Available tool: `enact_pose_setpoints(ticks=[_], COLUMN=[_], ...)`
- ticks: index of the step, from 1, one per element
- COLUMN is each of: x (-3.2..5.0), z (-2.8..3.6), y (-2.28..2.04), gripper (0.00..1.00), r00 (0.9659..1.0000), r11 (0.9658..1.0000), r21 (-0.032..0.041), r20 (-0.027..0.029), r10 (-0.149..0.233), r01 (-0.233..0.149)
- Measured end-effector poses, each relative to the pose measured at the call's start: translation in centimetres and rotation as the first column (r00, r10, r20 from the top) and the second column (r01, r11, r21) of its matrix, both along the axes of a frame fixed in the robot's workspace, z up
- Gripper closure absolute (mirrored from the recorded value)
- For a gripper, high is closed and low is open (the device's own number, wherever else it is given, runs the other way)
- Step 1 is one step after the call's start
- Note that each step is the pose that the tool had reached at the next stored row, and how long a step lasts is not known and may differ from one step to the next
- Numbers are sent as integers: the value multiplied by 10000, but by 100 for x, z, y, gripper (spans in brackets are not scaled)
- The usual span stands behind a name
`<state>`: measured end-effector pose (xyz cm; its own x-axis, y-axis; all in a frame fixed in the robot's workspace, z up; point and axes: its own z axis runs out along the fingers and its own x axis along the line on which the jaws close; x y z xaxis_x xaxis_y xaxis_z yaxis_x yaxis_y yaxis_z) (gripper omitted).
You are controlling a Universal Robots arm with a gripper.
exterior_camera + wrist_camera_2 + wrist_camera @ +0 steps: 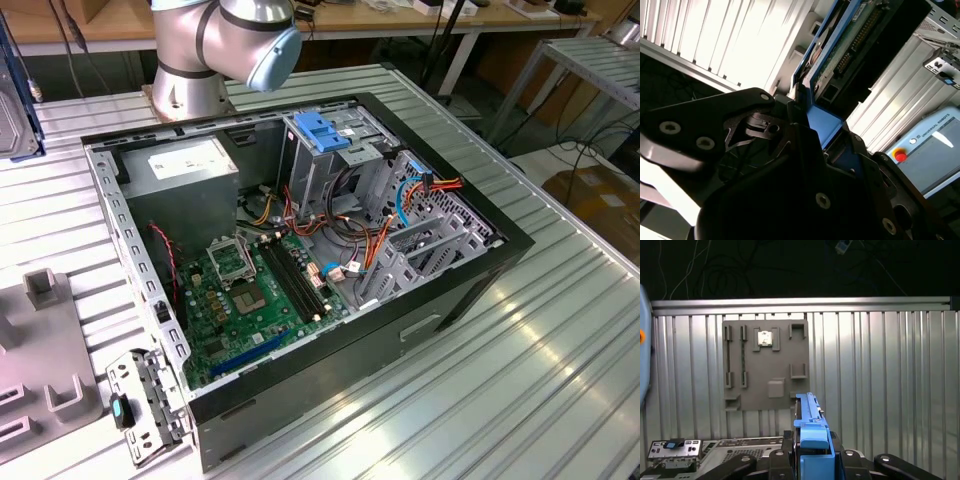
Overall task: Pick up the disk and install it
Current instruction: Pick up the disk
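The computer case (330, 385) lay open, leaving room above the circuit board (235, 300). Cables (375, 240) and a metal cage (365, 165) crowded beside it.

Item one: the arm (185, 60), silver-grey tube and rounded joint housings. We log its base at about eleven o'clock in the exterior view, standing upright. The shoulder joint above it carries a light-blue end cap (272, 55) that faces toward four o'clock

Item two: the gripper (812, 449), black and two-fingered, entered from both wrist views. We record its fingers (836, 452) drawn in from either side and pressed against the blue edges of the disk (807, 410). The disk sits clamped between them and reaches out past the fingertips. In the second wrist view we note black linkage plates (700, 130) with bolt heads, spread wide behind the fingers
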<state>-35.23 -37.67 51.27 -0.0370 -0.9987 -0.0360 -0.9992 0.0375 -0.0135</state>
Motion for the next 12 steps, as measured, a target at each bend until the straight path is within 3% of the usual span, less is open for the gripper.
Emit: enact_pose_setpoints(ticks=[6, 12], x=[17, 122], z=[-25, -31], y=[-91, -104], gripper=[63, 63], r00=[10000, 10000], r11=[10000, 10000], r21=[1, 0], r20=[1, 1], r10=[1, 1], r01=[-1, -1])
